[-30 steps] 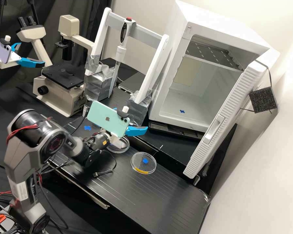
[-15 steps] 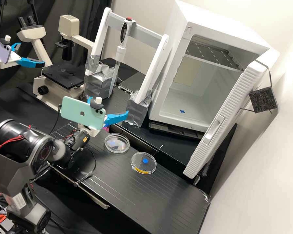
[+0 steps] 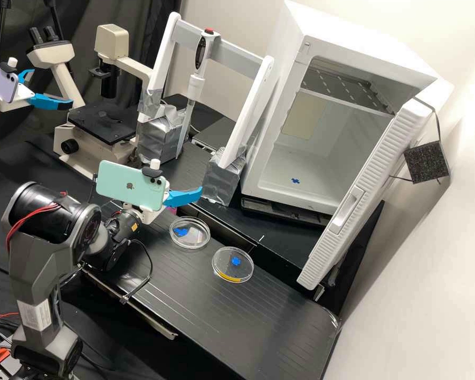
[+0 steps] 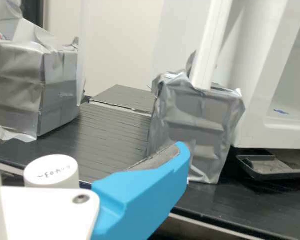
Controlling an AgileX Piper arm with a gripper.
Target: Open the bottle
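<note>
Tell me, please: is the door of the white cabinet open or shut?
Open: the door stands out from the cabinet, and the shelf inside can be seen.

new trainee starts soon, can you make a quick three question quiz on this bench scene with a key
1. Multiple choice: what colour is the button on top of the upright device hanging from the white frame?
a) green
b) red
c) purple

2. True or false: the door of the white cabinet stands open.

3. Fill in the missing word: the clear round dish nearer that door has a ____ strip along its rim.

Key: 1 b; 2 true; 3 yellow
</note>
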